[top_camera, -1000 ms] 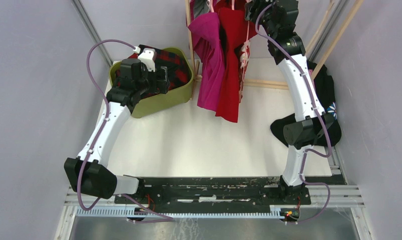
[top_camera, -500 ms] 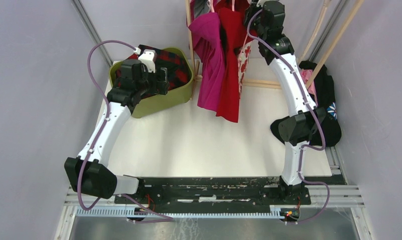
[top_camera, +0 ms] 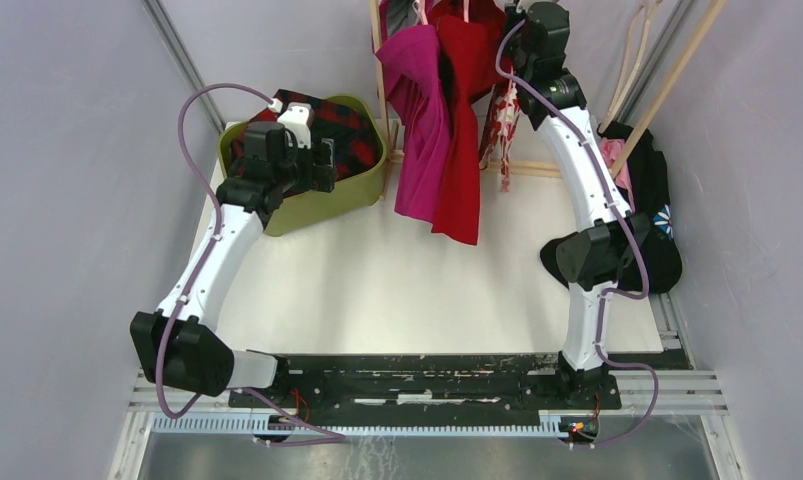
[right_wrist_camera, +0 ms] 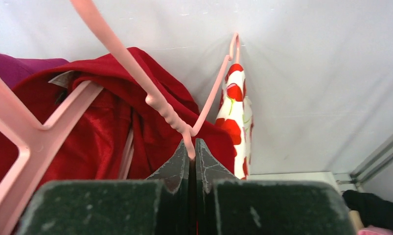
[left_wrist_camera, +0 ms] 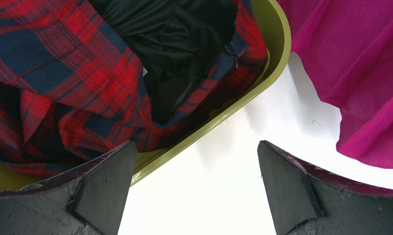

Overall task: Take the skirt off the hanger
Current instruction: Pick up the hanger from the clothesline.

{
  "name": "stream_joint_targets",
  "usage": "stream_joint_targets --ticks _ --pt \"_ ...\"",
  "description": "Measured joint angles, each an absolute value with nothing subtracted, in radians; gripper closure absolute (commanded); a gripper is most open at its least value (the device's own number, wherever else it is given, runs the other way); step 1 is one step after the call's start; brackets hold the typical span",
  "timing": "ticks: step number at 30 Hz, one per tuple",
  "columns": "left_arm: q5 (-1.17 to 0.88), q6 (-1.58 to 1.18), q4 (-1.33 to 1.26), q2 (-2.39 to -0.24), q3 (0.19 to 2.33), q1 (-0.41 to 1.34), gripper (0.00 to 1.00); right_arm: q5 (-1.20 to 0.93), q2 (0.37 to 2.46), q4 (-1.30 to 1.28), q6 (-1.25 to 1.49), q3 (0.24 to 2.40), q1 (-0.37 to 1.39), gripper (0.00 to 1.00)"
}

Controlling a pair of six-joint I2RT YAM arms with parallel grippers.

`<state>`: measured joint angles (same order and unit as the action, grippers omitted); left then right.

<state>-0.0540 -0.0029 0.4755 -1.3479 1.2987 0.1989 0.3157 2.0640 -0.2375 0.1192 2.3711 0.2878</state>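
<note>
Counter (top_camera: 397, 290): white, with both arms bolted at its near edge.

Right arm (top_camera: 587, 180): reaches up to the garments hanging at the far middle.

Left arm (top_camera: 212, 260): stretches to the far left, its wrist above the bin.

Bin (top_camera: 347, 200): olive green, on the far left of the counter, holding a red and navy plaid garment (left_wrist_camera: 52, 58) with black cloth (left_wrist_camera: 184, 34) on top.

Dark clothes (top_camera: 649, 185): piled at the right edge of the counter, behind the right arm.

Magenta garment (top_camera: 417, 130) and red garment (top_camera: 462, 150): hang side by side, just right of the bin.

Skirt (right_wrist_camera: 236, 112): white with red poppies, hanging from the hanger just right of the red garment and beside the right wrist.

Hanger (right_wrist_camera: 160, 105): thin pink plastic, ridged along one arm, bent in a V whose low point sits between the right fingers.

Right pincer (right_wrist_camera: 192, 147): closed, pinching the hanger at that low point.

Left pincer (left_wrist_camera: 195, 147): spread wide and holding nothing, over the bin's near rim, where green wall meets white counter.
</note>
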Motion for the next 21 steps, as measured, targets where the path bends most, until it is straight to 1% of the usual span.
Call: stream_joint_targets --ticks 13,21 --pt "-0.054 -0.003 0.468 -1.353 1.289 0.199 0.0 0.393 2.081 -0.163 -0.143 2.37 0.295 0.99" --pt "-0.054 -0.003 0.461 -1.366 1.286 0.199 0.0 0.363 2.078 -0.131 -0.215 2.356 0.302 0.99"
